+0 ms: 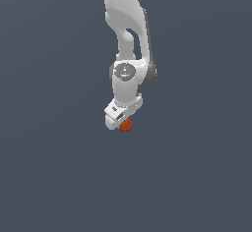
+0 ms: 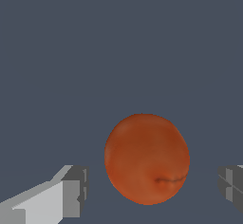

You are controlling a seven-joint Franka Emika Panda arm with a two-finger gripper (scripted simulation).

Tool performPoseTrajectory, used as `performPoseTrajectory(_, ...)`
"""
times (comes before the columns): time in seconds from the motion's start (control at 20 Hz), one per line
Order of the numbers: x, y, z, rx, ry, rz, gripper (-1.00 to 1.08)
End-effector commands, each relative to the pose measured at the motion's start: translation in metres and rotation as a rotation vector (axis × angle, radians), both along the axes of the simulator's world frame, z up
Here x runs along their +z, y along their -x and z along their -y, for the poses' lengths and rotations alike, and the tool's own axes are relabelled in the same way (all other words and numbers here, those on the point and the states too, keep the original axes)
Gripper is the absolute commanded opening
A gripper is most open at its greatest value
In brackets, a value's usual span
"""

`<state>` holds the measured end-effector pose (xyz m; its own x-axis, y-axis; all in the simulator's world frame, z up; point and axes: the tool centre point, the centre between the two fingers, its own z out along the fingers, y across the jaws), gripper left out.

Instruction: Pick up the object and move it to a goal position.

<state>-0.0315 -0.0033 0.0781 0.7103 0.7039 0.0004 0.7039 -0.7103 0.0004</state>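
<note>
The object is a small orange-red ball (image 2: 146,157) with a thin dark seam line, seen on the plain dark grey ground. In the wrist view it sits between my two fingers (image 2: 75,190), with a visible gap on each side. My white gripper (image 2: 154,187) is open around it and not touching it. In the exterior view the gripper (image 1: 118,120) hangs straight down from the arm, and the ball (image 1: 126,125) peeks out at its lower edge, towards the exterior view's right. The fingertips are mostly hidden there.
The white arm (image 1: 125,24) comes down from the top of the exterior view. A uniform dark grey surface (image 1: 49,177) fills the rest of both views. No goal marker shows.
</note>
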Motion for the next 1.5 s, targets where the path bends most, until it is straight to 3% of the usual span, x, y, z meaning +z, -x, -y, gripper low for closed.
performPoseTrajectory(0.0,-0.013,0.001,0.0,0.002,0.0,-0.001,1.0)
performPoseTrajectory(0.4,-0.031,0.0,0.0,0.003,0.0,-0.001,1.0)
performPoseTrajectory(0.45,-0.031,0.0,0.0,0.003,0.0,-0.001,-1.0)
performPoseTrajectory(1.1,-0.027,-0.004,0.003,0.002,0.001,0.013,-1.0)
performPoseTrajectory(1.45,0.008,-0.039,0.022,0.003,0.003,0.132,-1.0)
